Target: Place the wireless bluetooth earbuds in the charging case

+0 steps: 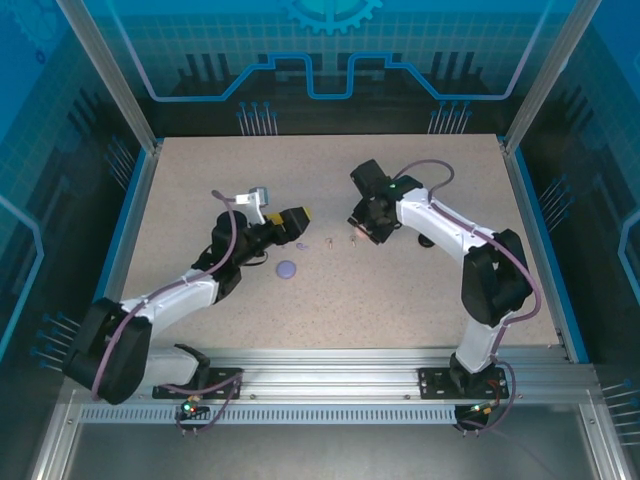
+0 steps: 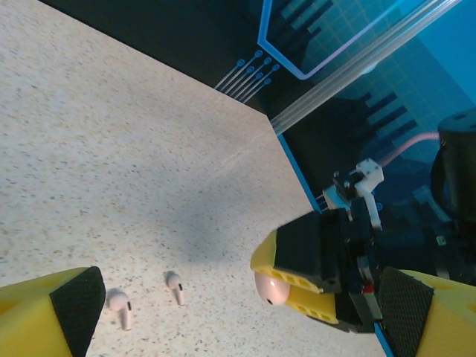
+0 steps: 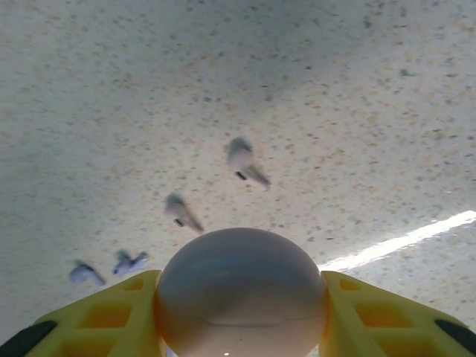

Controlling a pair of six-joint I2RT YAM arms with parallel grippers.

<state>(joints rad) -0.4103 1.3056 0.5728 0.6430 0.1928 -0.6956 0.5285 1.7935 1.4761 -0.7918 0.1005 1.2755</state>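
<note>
While the left gripper stands fully released with nothing between its yellow fingers, the right gripper is clenched on a round pale-pink case.

The landmark is the lilac round case, which lies flat on the speckled table.
- **Left gripper:** it hovers just beyond the lilac case, on the side away from the arm bases.
- **Right gripper:** it sits beyond the lilac case and to its right, with the pink case in its grasp.
- **Earbuds:** the small stemmed earbuds lie loose on the table beyond and right of the lilac case, between the two grippers. They are apart from one another and from all fingers.

In the right wrist view four earbuds can be counted. They are blurred and look pale, possibly lilac or pink. The held case blocks the table directly under the right gripper.
</note>
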